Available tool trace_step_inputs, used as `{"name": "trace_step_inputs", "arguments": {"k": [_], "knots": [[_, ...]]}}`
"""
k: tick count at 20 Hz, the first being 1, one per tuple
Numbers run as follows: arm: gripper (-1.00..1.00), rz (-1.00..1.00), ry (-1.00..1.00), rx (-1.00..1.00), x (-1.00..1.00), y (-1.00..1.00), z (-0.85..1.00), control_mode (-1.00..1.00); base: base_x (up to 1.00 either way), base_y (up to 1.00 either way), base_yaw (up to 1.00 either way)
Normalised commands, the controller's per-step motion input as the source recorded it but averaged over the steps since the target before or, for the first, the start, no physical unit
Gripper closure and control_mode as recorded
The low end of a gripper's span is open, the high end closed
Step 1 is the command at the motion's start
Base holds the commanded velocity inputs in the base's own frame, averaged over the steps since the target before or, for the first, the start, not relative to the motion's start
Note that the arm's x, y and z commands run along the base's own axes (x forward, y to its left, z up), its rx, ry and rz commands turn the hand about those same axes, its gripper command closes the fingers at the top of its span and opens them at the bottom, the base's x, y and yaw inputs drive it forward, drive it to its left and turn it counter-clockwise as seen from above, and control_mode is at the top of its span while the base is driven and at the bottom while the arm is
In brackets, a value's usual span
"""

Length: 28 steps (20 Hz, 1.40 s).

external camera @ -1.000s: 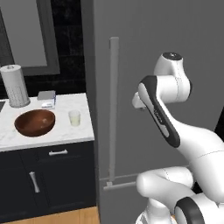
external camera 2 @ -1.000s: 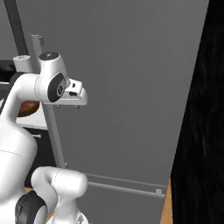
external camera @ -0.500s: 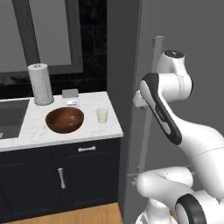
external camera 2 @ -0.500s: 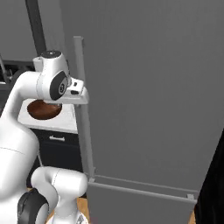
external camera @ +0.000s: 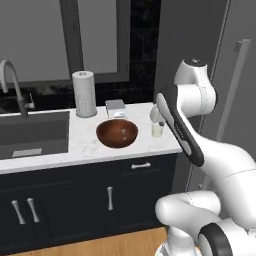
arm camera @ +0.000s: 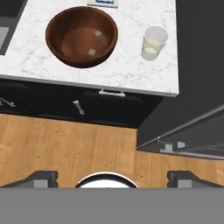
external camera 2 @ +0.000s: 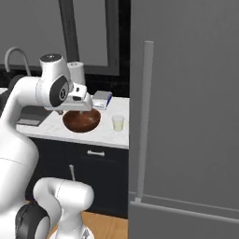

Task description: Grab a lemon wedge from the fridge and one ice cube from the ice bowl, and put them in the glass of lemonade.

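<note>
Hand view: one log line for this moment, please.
gripper: open, empty | ice bowl: on counter, cubes inside | glass of lemonade: beside bowl | fridge: closed

A white paper-towel roll (external camera: pixel 84 93) is standing upright on the marble tabletop (external camera: pixel 80 145), between a sink (external camera: pixel 31 134) and a small box (external camera: pixel 115 107).

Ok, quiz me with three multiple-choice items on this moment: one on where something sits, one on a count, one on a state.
1. The glass of lemonade stands:
A. inside the bowl
B. on the counter between the ice bowl and the fridge
C. in the sink

2. Ice cubes seen in the ice bowl:
A. none
B. two
C. six

3. The fridge door is:
A. shut
B. wide open
C. removed

Answers: B, the hand view shows it beside the bowl; B, two pale cubes lie there; A, the right base view shows the door flush.
</note>
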Motion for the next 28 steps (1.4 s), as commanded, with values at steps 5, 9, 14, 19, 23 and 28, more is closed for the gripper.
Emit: {"name": "trace_step_inputs", "arguments": {"k": [5,9,14,19,23,28], "knots": [[-1.0,0.0,0.0,0.0,0.0,0.0,0.0,1.0,0.45,0.0,0.0],[-1.0,0.0,0.0,0.0,0.0,0.0,0.0,1.0,0.49,0.04,0.0],[-1.0,0.0,0.0,0.0,0.0,0.0,0.0,1.0,0.6,0.17,-0.01],[-1.0,0.0,0.0,0.0,0.0,0.0,0.0,1.0,0.64,0.0,0.0],[-1.0,0.0,0.0,0.0,0.0,0.0,0.0,1.0,0.37,0.23,0.0],[-1.0,0.0,0.0,0.0,0.0,0.0,0.0,1.0,0.04,0.59,0.0]]}}
